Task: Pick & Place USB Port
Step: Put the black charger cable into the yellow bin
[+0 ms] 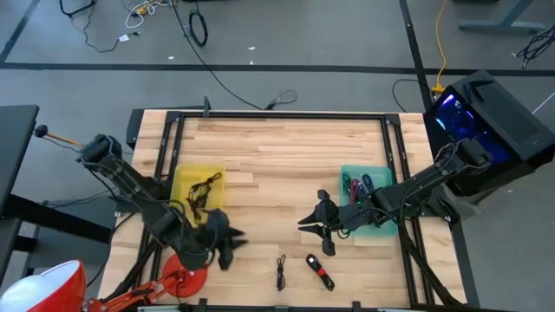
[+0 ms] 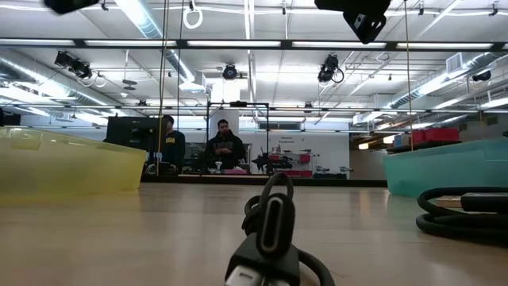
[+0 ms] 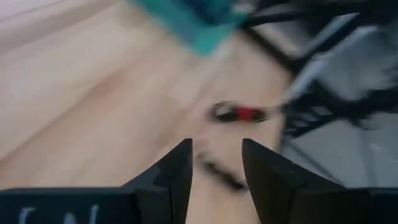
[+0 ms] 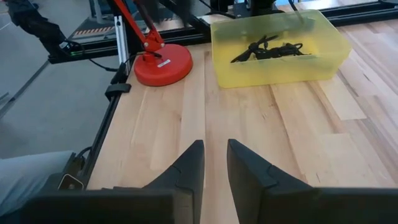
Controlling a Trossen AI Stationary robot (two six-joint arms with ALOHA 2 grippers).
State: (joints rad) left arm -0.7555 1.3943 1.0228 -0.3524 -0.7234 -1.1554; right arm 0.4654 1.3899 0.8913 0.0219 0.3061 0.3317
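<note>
From above, the left gripper (image 1: 227,241) hangs at lower centre-left of the frame just beside the yellow bin (image 1: 198,192), its fingers slightly parted and empty, while the right gripper (image 1: 323,224) hovers at centre-right near the teal bin (image 1: 368,201), also narrowly open with nothing held. Two loose pieces lie along the lower edge: a black USB cable (image 1: 281,270) and a red-and-black USB cable (image 1: 319,271), close together and near the table's front rim. In the low view a USB connector (image 2: 274,225) fills the centre foreground. The left wrist view shows the red-and-black piece (image 3: 239,114) beyond its own empty fingers (image 3: 180,171). The right wrist view shows bare wood and the yellow bin (image 4: 277,46) ahead. The likely risks are a pick nudging the neighbouring cable or pushing one off the nearby edge, or both arms converging; the table's middle is open.
</note>
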